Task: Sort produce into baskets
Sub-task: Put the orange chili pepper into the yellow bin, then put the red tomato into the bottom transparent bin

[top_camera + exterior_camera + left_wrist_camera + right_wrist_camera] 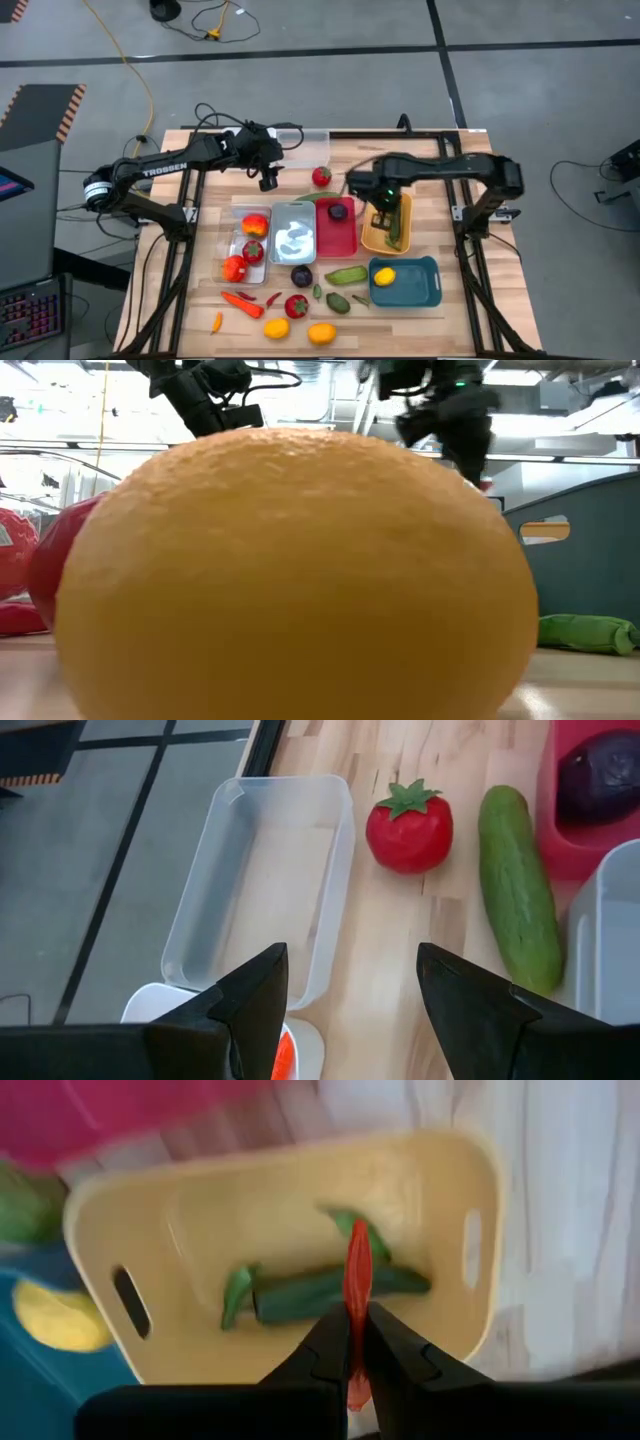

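Above the yellow basket (290, 1240), the right tool (357, 1342) pinched a thin red chili (357, 1280) near its lower end; it looked light, stiff and slippery. The left tool (350, 990) hung half-open, empty, over the counter (390, 940).

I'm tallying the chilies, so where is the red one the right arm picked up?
The red chili is pinched in the right gripper's shut jaws, hanging above the yellow basket that holds green pods, right of the red basket in the high view.
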Robot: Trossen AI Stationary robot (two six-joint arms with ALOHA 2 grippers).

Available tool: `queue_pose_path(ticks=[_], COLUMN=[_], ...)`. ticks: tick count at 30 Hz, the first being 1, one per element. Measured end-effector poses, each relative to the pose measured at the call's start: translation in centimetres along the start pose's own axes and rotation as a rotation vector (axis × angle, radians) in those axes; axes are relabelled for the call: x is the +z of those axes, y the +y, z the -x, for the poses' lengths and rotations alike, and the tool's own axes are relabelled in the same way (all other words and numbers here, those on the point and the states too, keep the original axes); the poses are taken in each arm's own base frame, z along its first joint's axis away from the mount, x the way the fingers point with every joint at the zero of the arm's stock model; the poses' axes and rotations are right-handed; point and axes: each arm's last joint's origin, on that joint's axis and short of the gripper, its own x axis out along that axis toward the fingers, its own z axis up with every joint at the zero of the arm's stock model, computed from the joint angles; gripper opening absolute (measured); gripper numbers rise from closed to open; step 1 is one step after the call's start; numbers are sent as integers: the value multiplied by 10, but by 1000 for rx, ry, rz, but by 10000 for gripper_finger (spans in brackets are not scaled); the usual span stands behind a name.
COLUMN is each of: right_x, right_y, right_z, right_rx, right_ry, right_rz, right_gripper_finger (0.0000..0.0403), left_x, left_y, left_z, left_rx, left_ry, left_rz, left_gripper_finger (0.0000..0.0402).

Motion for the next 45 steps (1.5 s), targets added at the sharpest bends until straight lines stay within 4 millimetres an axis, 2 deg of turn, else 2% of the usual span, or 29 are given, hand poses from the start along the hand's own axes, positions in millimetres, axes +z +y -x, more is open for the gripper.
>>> queue_pose_path(ticks=[4, 7, 14, 21, 29, 34, 37, 41, 45], right_x=[-22, -30, -31, -28, -28, -28, -28, -31, -31], right_y=[12, 19, 26, 24, 24, 24, 24, 22, 19], right_z=[-14, -23, -32, -34, -34, -34, -33, -20, 7], right_rx=[-15, -29, -42, -43, -44, -43, -40, -6, -3], right_ry=[36, 69, 102, 109, 110, 108, 99, -21, -310], right_rz=[-13, 12, 36, 27, 27, 28, 42, 95, 128], right_gripper_finger=[54, 54, 67, 117, 185, 197, 198, 198, 198], left_x=[2, 5, 10, 21, 39, 44, 48, 51, 54], left_y=[-6, -13, -30, -43, -45, -44, -44, -48, -52], left_z=[1, 1, 4, 7, 11, 13, 7, -9, -30], left_rx=[-14, -32, -74, -89, -94, -117, -133, -150, -168], left_ry=[-7, -16, -37, -126, -288, -344, -359, -360, -364], left_rz=[-27, -61, -83, -49, 185, 381, 475, 562, 610], left_gripper_finger=[210, 210, 210, 210, 214, 222, 224, 224, 224])
